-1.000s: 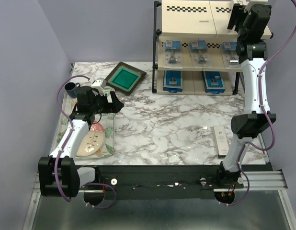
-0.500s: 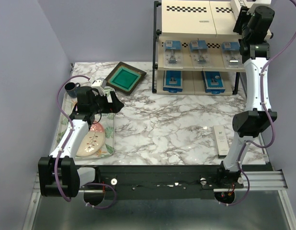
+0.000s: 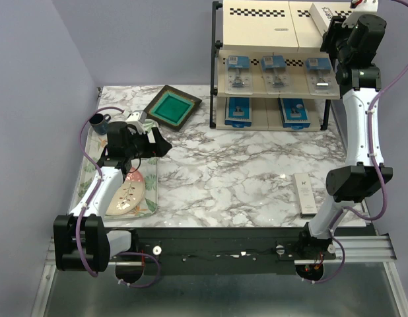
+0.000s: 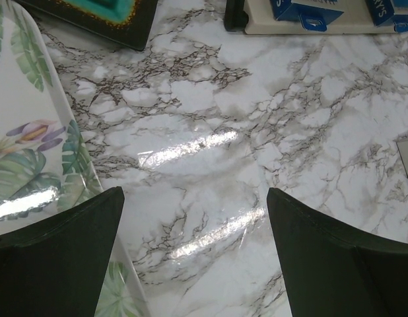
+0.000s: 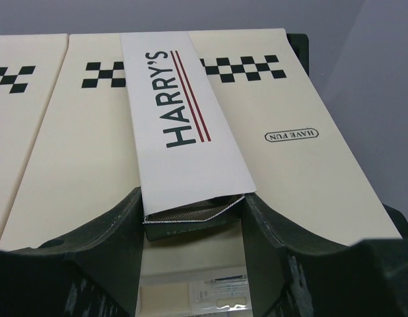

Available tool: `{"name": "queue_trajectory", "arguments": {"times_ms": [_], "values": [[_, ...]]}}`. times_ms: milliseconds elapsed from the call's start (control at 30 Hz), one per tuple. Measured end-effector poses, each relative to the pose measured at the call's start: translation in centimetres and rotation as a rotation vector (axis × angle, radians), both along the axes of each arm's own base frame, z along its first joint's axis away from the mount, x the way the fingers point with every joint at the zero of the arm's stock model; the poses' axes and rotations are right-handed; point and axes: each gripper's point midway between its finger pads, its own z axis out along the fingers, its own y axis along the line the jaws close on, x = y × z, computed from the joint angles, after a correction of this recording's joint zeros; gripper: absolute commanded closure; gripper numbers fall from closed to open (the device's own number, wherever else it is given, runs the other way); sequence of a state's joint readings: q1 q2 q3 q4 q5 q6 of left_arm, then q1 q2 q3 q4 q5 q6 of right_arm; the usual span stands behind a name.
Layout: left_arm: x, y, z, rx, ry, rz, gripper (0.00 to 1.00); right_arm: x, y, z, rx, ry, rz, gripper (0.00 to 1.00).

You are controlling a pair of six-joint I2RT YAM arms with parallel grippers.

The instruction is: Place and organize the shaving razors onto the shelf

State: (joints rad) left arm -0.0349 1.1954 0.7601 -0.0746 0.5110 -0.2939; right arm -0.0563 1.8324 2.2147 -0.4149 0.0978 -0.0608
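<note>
A long white HARRY'S box (image 5: 179, 125) lies lengthwise on the top board of the shelf (image 5: 290, 99), near its right end (image 3: 323, 11). My right gripper (image 5: 193, 198) is shut on the box's near end, one finger against each side. Three blister packs (image 3: 274, 66) line the middle tier of the shelf (image 3: 257, 23), and two dark-blue boxes (image 3: 238, 109) sit on the bottom tier. A second white HARRY'S box (image 3: 304, 193) rests on the marble table at the right. My left gripper (image 4: 194, 205) hangs open over bare marble beside the floral tray.
The floral tray (image 3: 150, 198) with a pink dish lies at the left, a dark mug (image 3: 98, 121) behind it. A dark square frame with a green centre (image 3: 172, 107) sits left of the shelf. The right arm's elbow (image 3: 352, 181) hangs over the table's right edge.
My right gripper's jaws have narrowed onto the HARRY'S box on the top board, and the right arm has swung a little to the right. The left arm has stayed put.
</note>
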Motion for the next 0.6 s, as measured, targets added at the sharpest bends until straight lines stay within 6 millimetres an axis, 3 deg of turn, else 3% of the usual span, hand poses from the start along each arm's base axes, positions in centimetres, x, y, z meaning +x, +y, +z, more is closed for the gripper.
{"name": "queue_trajectory", "arguments": {"times_ms": [333,600], "values": [[0.1,-0.1,0.0,-0.012,-0.003,0.004,0.02,-0.9,-0.4,0.1,0.026,0.001,-0.051,0.57],[0.0,-0.1,-0.2,-0.012,-0.004,0.004,0.02,-0.9,0.7,0.1,0.026,0.001,-0.066,0.56]]}}
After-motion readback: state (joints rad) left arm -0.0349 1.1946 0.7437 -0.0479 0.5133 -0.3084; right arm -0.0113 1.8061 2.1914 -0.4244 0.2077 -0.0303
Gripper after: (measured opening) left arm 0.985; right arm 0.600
